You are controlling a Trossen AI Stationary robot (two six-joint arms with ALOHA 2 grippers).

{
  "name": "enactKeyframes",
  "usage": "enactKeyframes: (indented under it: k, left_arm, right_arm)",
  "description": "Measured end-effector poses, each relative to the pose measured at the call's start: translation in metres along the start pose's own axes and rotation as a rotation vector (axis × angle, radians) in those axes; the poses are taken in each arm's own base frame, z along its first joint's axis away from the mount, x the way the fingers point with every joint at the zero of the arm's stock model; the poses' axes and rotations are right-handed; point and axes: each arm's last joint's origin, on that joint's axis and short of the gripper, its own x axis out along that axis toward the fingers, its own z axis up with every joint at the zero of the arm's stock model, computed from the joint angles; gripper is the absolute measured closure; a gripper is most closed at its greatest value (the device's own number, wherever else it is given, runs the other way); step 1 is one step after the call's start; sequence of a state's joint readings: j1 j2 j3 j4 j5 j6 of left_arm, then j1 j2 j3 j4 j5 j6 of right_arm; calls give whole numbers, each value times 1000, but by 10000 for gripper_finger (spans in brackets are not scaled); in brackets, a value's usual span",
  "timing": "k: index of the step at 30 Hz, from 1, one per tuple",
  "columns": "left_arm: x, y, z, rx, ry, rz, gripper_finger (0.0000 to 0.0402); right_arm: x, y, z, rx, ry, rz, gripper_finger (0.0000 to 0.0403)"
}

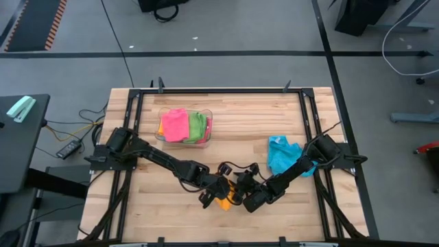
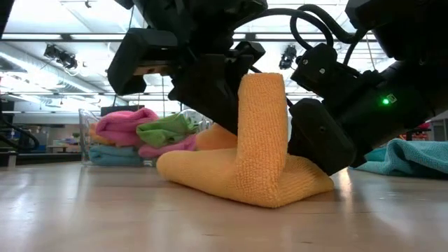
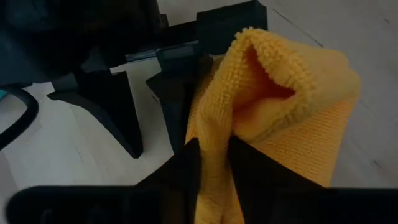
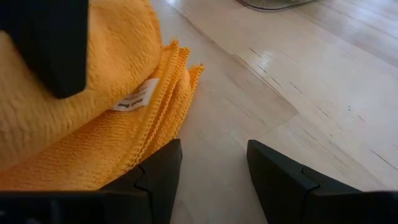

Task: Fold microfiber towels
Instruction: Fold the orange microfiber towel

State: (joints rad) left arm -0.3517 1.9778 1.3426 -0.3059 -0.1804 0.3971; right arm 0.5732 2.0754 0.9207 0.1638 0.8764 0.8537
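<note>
Bin (image 1: 206, 136) of folded towels behind | blue towel (image 1: 281, 154) beside right arm | left jaws pinching orange towel (image 2: 259, 140) | right jaws spread

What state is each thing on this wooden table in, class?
Orange-yellow microfiber towel: partly folded, one end raised.
Left pincer: gripping the raised fold.
Right pincer: open, empty, beside the towel.
Crumpled blue microfiber towel: unfolded.
Clear plastic bin: holds pink towel and green towel.
</note>
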Motion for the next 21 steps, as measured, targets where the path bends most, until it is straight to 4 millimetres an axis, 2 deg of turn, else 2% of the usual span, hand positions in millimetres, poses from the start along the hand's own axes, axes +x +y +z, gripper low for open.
enactKeyframes:
  k: [4,10,16,21]
  left_arm:
    - [-4,1,1,-17,-1,0,264]
    - [-27,3,4,-25,3,-6,208]
    - [-45,-4,6,-74,12,-28,207]
    - [-31,-11,3,-163,41,-83,225]
  right_arm:
    - [0,0,0,0,0,0,206]
    - [0,0,0,1,0,1,206]
    - [0,0,0,-3,1,0,206]
    - [0,0,0,-5,1,1,206]
